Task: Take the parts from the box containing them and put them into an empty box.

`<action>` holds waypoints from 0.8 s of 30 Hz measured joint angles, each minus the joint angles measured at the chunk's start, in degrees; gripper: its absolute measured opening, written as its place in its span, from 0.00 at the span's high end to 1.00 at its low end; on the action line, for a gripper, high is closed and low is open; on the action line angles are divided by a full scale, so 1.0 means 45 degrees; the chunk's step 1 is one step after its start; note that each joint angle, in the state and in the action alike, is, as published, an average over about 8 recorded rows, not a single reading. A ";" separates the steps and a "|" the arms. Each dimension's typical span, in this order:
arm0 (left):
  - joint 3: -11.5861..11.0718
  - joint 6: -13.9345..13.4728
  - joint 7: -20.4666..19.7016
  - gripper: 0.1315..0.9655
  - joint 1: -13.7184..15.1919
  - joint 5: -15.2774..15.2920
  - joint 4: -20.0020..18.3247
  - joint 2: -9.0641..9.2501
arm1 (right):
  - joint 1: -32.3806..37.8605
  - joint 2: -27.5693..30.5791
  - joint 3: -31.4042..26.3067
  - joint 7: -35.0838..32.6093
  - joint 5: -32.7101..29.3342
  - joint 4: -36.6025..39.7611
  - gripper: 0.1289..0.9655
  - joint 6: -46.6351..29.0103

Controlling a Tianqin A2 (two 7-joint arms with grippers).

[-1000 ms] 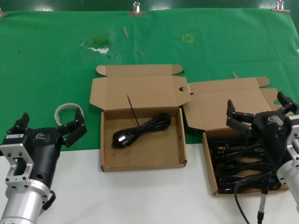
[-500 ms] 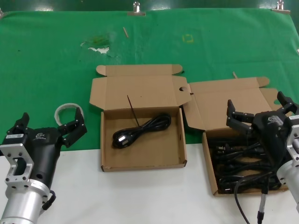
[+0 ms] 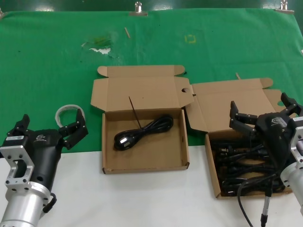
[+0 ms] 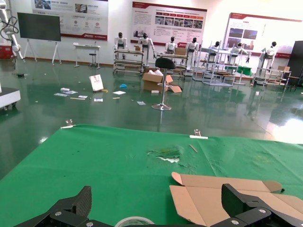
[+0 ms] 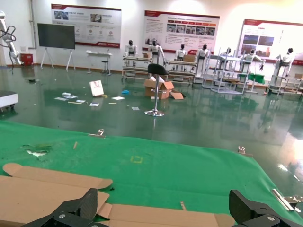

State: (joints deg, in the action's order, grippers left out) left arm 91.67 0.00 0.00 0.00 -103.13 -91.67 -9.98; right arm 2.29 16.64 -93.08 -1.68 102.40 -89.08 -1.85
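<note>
Both jaws gape wide, holding nothing. Our right gripper (image 3: pixel 262 111) hovers over the askew-lidded brown cardboard box (image 3: pixel 214 175) of coiled black power cords (image 3: pixel 241 163) near the table's right edge. Our left gripper (image 3: pixel 51 128) waits near the left edge. Only our head view shows one cord (image 3: pixel 142 132) lying in the squarish middle box (image 3: pixel 142 165); wrist views catch just lids.

Honestly nothing moves between these shots. Right gripper (image 3: pixel 262 111) is parked in the same spot over the full box (image 3: pixel 214 165), fingers spread, left gripper (image 3: pixel 49 127) doesn't budge either, and the cord (image 3: pixel 142 132) lies exactly as before.
</note>
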 joint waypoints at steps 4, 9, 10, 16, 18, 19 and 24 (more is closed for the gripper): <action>0.0000 0.0000 0.0000 0.00 0.0000 0.0000 0.0000 0.0000 | 0.0000 0.0000 0.0000 0.0000 0.0000 0.0000 0.00 0.0000; 0.0000 0.0000 0.0000 0.00 0.0000 0.0000 -0.0001 0.0000 | 0.0000 0.0000 0.0000 0.0000 0.0000 0.0000 0.00 0.0000; 0.0000 0.0000 0.0000 0.00 0.0000 0.0000 -0.0001 0.0000 | 0.0000 0.0000 0.0000 0.0000 0.0000 0.0000 0.00 0.0000; 0.0000 0.0000 -0.0001 0.00 0.0000 0.0000 -0.0003 0.0000 | 0.0000 0.0000 0.0000 0.0000 0.0000 0.0000 0.00 0.0000; 0.0000 0.0000 -0.0001 0.00 0.0000 0.0000 -0.0002 0.0000 | 0.0000 0.0000 0.0000 0.0000 0.0000 0.0000 0.00 0.0000; 0.0000 0.0000 -0.0001 0.00 0.0000 0.0000 -0.0002 0.0000 | 0.0000 0.0000 0.0000 0.0000 0.0000 0.0000 0.00 0.0000; 0.0000 0.0000 -0.0001 0.00 0.0000 0.0000 -0.0001 0.0000 | 0.0000 0.0000 0.0000 0.0000 0.0000 0.0000 0.00 0.0000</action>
State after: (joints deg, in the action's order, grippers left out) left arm 91.67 0.00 0.00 0.00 -103.13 -91.67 -9.98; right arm 2.29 16.64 -93.08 -1.68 102.40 -89.08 -1.85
